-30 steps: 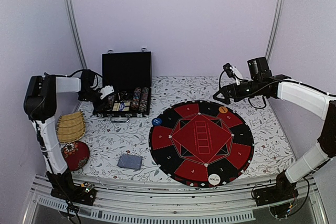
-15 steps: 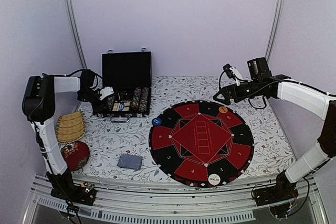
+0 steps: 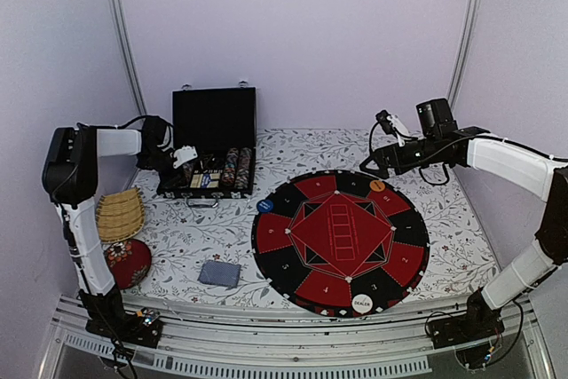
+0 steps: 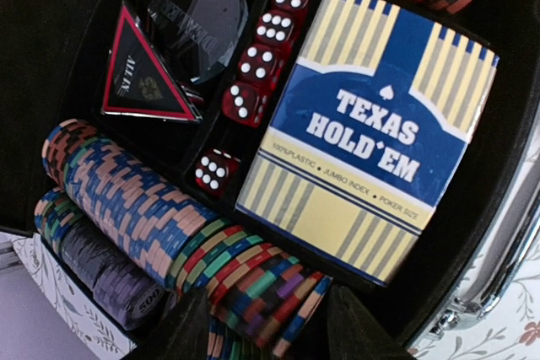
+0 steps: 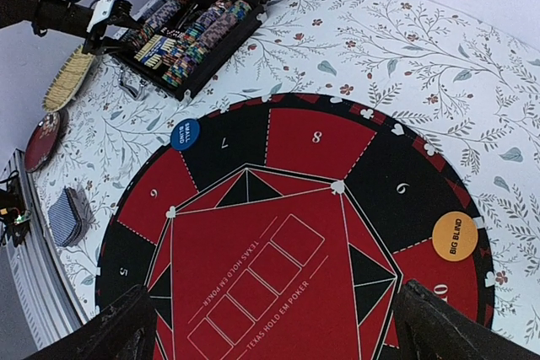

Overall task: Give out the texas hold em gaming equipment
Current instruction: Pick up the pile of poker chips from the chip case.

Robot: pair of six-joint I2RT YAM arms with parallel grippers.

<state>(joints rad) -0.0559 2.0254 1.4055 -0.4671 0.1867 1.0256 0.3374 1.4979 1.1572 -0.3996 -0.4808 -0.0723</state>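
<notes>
Upper left of top view: left arm [image 3: 106,142] reaches steeply down into chip case [image 3: 213,117].
Jaws of left gripper [image 4: 268,309] straddle poker chips [image 4: 169,225], grip indeterminable; right gripper [image 5: 272,309] spread wide over mat [image 5: 253,233].

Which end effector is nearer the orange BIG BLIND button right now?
Right. The right end effector hovers just beyond the orange BIG BLIND button at the mat's far edge; the left end effector is far off to the left, over the open chip case.
</notes>
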